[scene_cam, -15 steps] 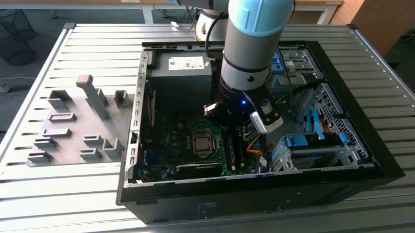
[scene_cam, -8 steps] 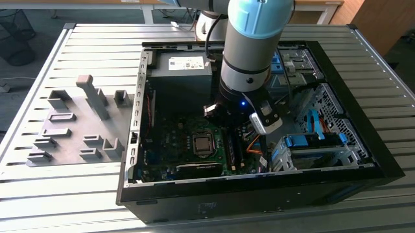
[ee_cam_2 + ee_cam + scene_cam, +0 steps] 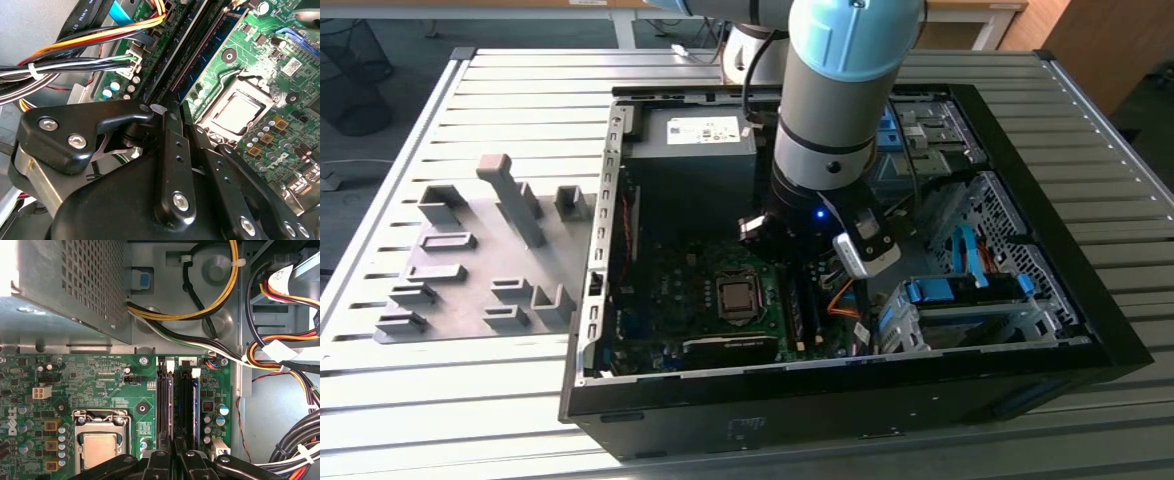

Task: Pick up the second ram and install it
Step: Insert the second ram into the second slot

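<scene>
With gripper (image 3: 172, 460) pressed together low over the DIMM slots (image 3: 165, 405) beside the CPU socket (image 3: 100, 440), seating step underway. Second ram (image 3: 186, 407) standing in its slot just beside the fingertips; likely needs even downward pressure until latches click.

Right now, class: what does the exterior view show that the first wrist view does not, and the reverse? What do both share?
Exterior view: grey fixture blocks on the slatted table beside the computer case. First wrist view: a yellow cable curving near the memory slots, seen close up. Both: the processor socket on the green motherboard.
</scene>
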Motion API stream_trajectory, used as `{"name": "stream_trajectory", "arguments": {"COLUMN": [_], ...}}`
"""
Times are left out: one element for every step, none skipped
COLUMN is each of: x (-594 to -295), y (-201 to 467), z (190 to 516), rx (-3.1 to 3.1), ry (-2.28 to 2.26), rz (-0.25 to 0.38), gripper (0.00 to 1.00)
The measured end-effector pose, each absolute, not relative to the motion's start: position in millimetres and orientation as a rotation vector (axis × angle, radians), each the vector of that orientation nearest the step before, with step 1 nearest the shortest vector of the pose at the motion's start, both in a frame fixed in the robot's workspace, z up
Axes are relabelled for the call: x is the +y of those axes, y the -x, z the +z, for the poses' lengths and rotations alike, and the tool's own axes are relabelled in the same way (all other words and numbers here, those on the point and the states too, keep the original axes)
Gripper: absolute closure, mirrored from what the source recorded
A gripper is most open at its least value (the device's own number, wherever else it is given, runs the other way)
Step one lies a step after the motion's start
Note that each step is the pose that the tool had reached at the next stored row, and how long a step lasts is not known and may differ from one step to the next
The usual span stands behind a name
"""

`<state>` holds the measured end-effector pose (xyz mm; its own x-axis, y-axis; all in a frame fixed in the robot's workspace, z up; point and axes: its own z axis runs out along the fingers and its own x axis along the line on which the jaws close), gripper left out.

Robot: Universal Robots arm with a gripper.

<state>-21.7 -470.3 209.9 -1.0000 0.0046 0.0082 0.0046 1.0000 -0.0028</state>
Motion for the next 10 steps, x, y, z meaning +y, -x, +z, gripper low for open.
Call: {"name": "stream_trajectory", "arguments": {"x": [-470.3,-470.3,-470.3,-470.3,-470.3,-470.3,-470.3,-470.3,-470.3,-470.3], "y": [21.7,21.7,21.7,21.7,21.7,21.7,21.7,21.7,21.7,21.7], "z": [209.9,209.9,209.9,209.9,209.8,209.8,209.9,209.9,210.1,211.0], "rx": [-3.133,-3.133,-3.133,-3.133,-3.133,-3.133,-3.133,-3.133,-3.133,-3.133], "ry": [0.007,0.007,0.007,0.007,0.007,0.007,0.007,0.007,0.007,0.007], "rz": [0.004,0.004,0.004,0.004,0.004,0.004,0.004,0.004,0.004,0.004], "gripper": [0.86,0.86,0.84,0.84,0.78,0.78,0.78,0.78,0.78,0.78]}}
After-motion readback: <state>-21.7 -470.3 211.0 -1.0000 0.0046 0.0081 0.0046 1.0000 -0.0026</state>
